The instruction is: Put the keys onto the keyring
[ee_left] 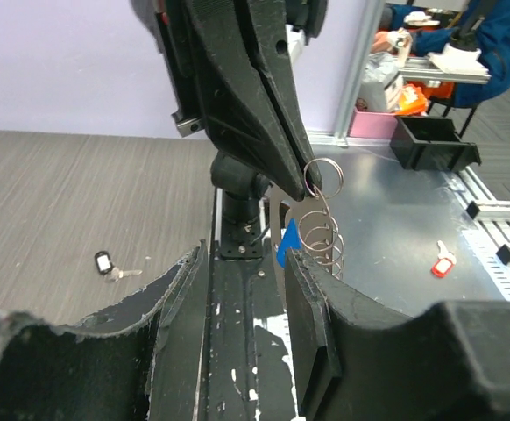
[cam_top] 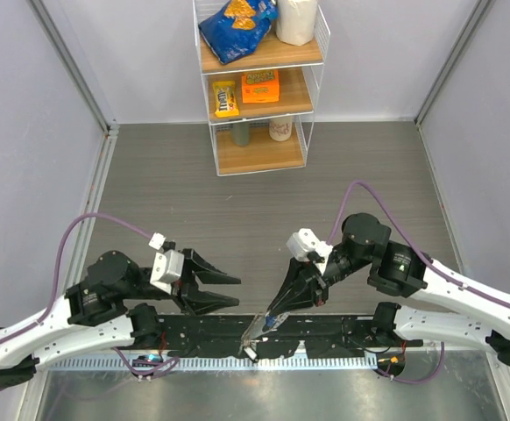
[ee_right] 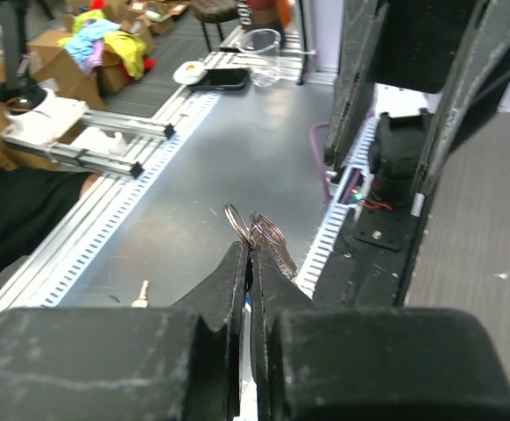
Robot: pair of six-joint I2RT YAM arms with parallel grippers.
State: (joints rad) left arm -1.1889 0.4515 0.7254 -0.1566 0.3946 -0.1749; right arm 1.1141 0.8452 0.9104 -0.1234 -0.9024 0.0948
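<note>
— Top external view: both arms meet high over the near edge of the table (cam_top: pixel 343 175). What is our right gripper (cam_top: pixel 272 316) doing?

— It is clamped tight on the keyring (ee_left: pixel 323 235), pinching the top loop of a short chain of silver wire rings. From the left wrist view we read this as a deliberate presentation. Held by one end, the rest hangs free in the air with its blue tag (ee_left: pixel 285 246), so a loop is within reach.

— And the left gripper (cam_top: pixel 235 291)?

— Its jaws stand partly apart with nothing between them, levelled at the dangling rings. It is just beside them and, as far as we can tell, not touching. We judge it the free hand, ready to close by the rings.

— Where are the keys?

— We find one key (ee_left: pixel 104 262), black head and silver blade, lying flat on the wood-grain top, inward from the near edge and well apart from the rings. The second, with a red head (ee_left: pixel 443 260), lies on the metal strip (ee_left: pixel 395 228) along the near edge.

— So nothing is threaded yet?

— Nothing that we can see. We reckon the next move is closing the left gripper by the held rings, which will want a careful pinch in the air.
</note>
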